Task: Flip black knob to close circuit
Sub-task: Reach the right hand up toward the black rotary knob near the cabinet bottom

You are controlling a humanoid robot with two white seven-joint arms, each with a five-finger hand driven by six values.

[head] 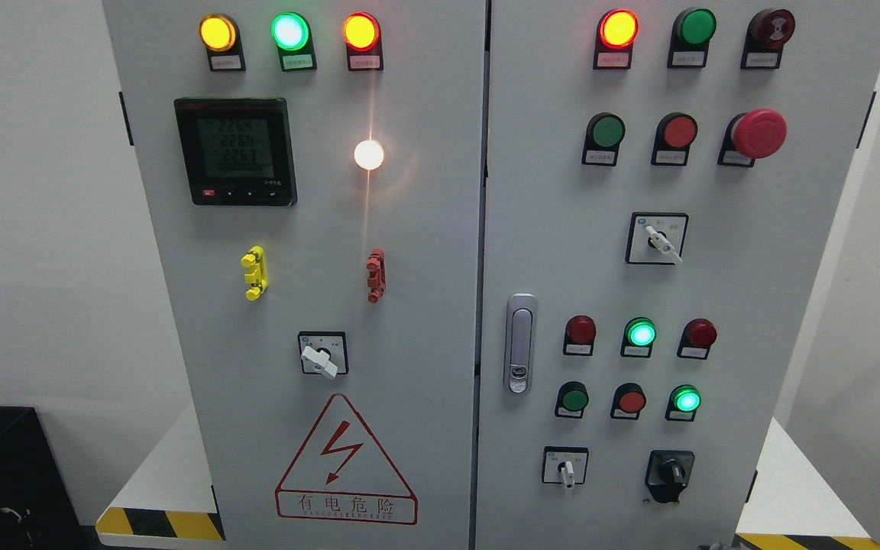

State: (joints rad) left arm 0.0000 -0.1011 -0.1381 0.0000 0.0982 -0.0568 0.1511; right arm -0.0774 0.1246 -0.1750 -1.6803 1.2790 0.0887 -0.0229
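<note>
A: 1 black rotary knob [670, 473] on its black plate, bottom right of the grey metal cabinet's right door [562, 191], handle approx upright.
B: Beside it?
A: White-handled selector switch [565, 467] to its left, lit green round lamp [686, 400] above.
B: Robot hands?
A: Just the tip of one in view, at the bottom edge, so can't tell their state.

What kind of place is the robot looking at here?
Probably an electrical control room or industrial training lab. It faces a grey control cabinet covered in indicator lamps, with a digital meter, a high-voltage warning triangle and a black knob.
</note>
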